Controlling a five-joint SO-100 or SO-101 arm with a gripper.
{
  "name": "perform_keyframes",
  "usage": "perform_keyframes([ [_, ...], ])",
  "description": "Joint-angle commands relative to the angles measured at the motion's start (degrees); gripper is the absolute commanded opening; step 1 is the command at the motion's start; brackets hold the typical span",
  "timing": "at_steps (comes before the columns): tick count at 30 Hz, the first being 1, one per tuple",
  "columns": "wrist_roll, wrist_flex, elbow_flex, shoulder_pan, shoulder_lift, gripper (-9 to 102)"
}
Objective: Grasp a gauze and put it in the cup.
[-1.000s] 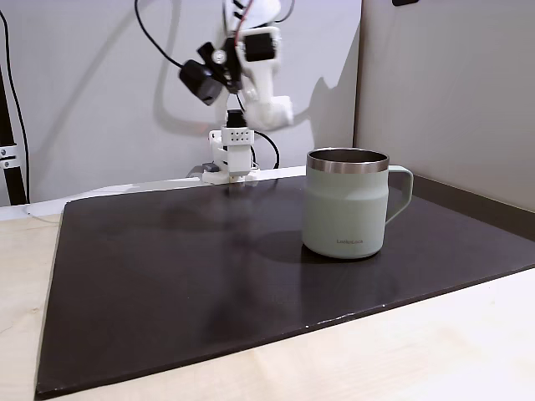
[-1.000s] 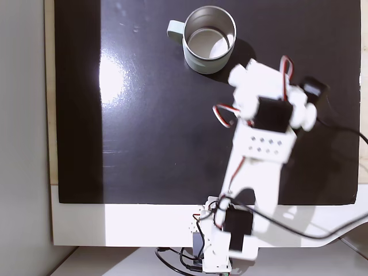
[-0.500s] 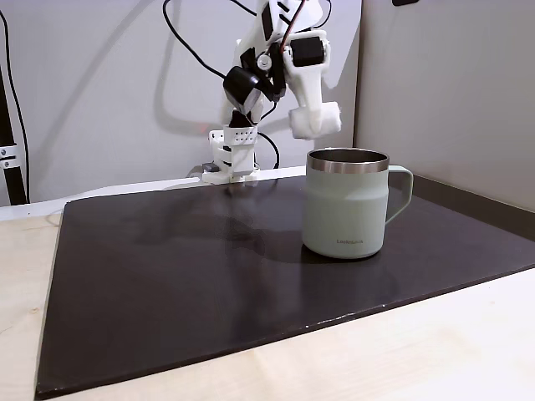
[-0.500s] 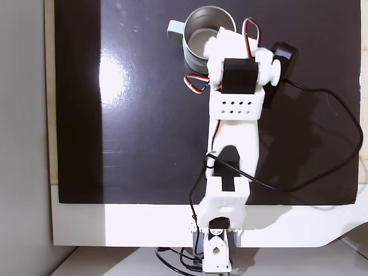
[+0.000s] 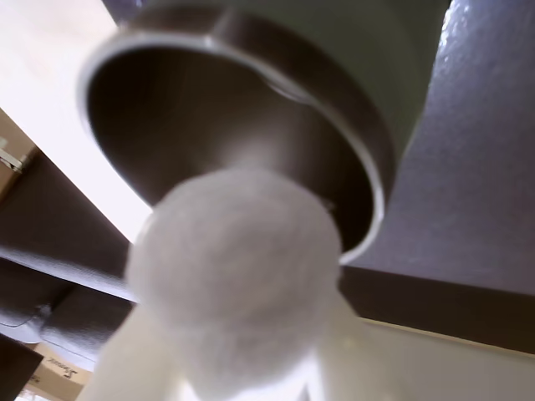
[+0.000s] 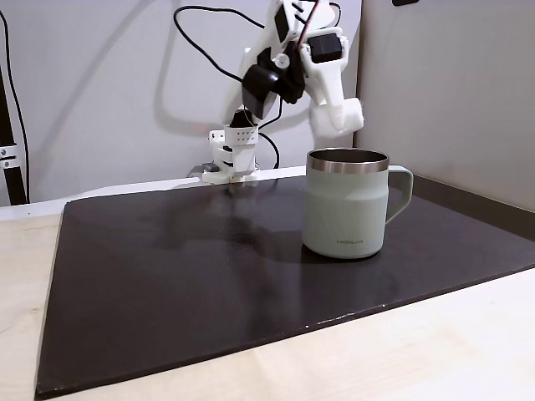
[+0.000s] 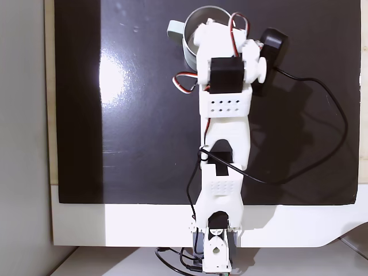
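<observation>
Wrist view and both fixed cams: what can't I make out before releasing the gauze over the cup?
- Gripper fingertips: wrist view, covered by the blurred gauze.
- Cup bottom: wrist view, dark and out of focus.
- Cup opening: top-down fixed view, the arm covers most of it.
- Gauze against gripper: side fixed view, white on white.

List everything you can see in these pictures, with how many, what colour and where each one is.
gauze: one, white, held in the gripper just above the mug's mouth in the wrist view.
cup: one, sage green with a steel rim, upright on the mat, handle to the right in a fixed view.
mat: one, dark brown-black, covering most of the table.
table: one, pale wood, showing around the mat.
cable: one, black, looping over the mat.
gripper: one, white, above the cup's rim.
</observation>
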Motion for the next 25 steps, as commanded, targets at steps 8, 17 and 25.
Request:
perform_keyframes([
  [8, 0.97, -0.26, -3.08, 0.00, -0.26, 43],
  [17, 1.14, 0.09, -3.43, -0.44, 1.05, 46],
  [25, 1.14, 0.44, -3.43, -0.35, 1.23, 45],
])
